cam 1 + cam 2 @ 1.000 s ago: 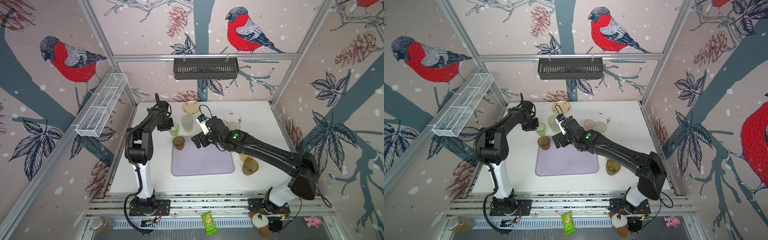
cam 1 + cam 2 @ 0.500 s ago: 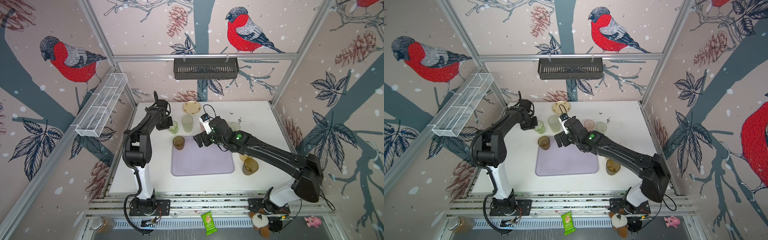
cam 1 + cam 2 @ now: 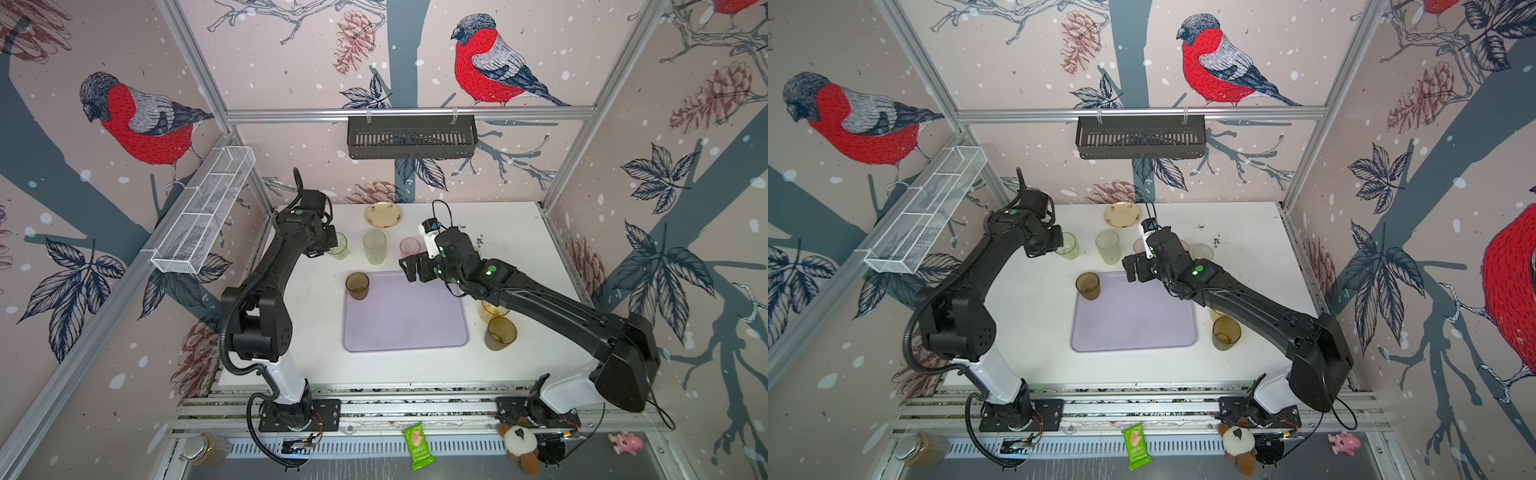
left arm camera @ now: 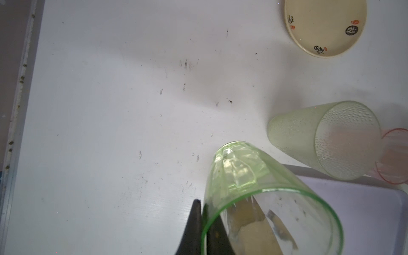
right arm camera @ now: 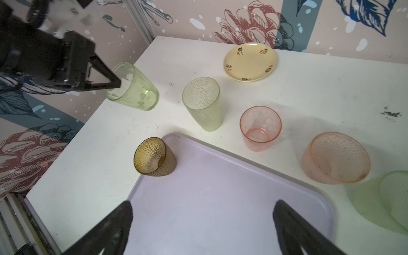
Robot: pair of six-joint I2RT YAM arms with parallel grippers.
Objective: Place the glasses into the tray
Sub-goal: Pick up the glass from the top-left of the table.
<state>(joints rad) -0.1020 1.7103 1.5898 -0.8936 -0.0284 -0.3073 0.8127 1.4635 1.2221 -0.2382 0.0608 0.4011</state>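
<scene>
Left end effector point(image 3: 331, 249) clenched on rim of clear green glass point(image 3: 340, 246), one finger inside, one outside. That glass sits beyond the tray point(image 3: 405, 328), off its far-left corner, over the bench point(image 3: 511, 232). Right end effector point(image 3: 408, 269) released, jaws wide, hovering over tray's far edge. Brown glass point(image 3: 357, 285) at tray's far-left corner; on rim or just beside, can't tell. Frosted green glass point(image 3: 374, 247) and pink glass point(image 3: 410, 247) upright on bench beyond tray's far edge. Amber glass point(image 3: 491, 311) and second brown glass point(image 3: 501, 333) just beside tray's right edge. Yellow plate point(image 3: 383, 215) farther beyond tray.
</scene>
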